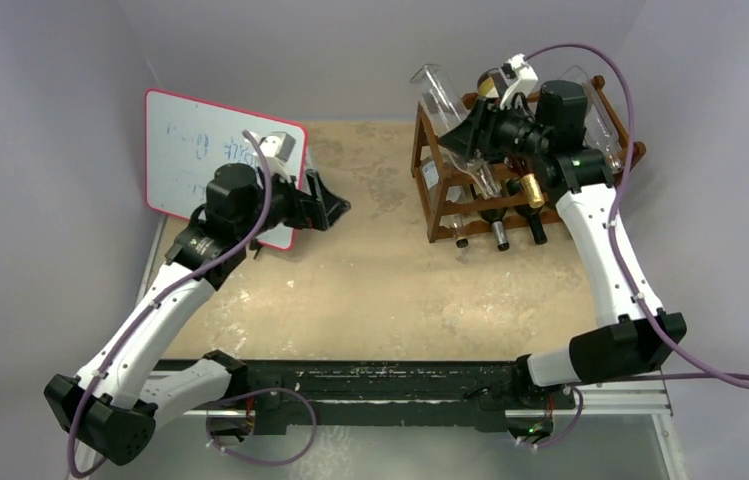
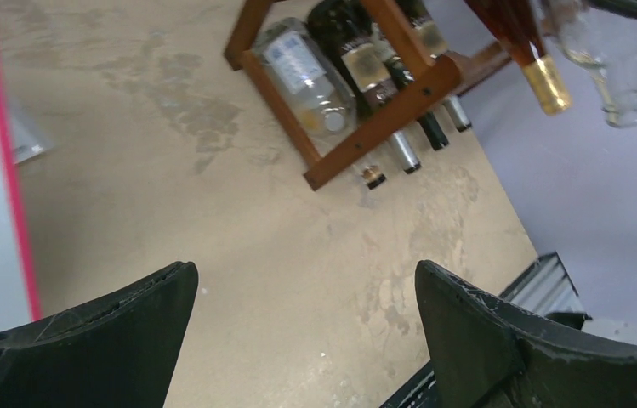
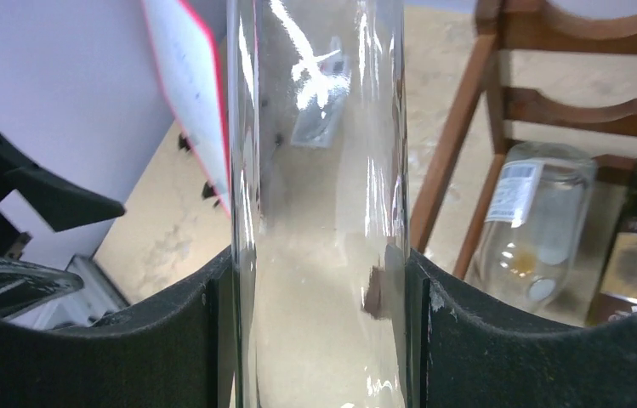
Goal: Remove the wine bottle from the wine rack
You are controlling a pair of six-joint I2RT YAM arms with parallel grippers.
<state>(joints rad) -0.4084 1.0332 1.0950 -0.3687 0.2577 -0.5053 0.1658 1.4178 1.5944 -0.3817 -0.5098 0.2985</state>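
The wine rack [image 1: 440,218] is a reddish-brown wooden frame at the table's back right, also in the left wrist view [image 2: 366,136] and the right wrist view [image 3: 459,153]. A clear glass wine bottle [image 1: 440,95] lies tilted over the rack's top left corner, base up and to the left, neck down toward the front. My right gripper [image 1: 470,130] is shut on its body, a black finger pressed against each side of the glass [image 3: 319,170]. Whether the bottle touches the rails I cannot tell. My left gripper [image 1: 333,208] hangs open over the table left of the rack, holding nothing [image 2: 306,280].
A red-edged whiteboard [image 1: 210,160] leans at the back left, just behind the left arm. The rack holds more bottles: dark ones [image 1: 500,225] low at the front, a gold-capped one [image 1: 528,188], a clear one [image 1: 595,115] on the top right, a labelled clear one [image 3: 540,221] low down.
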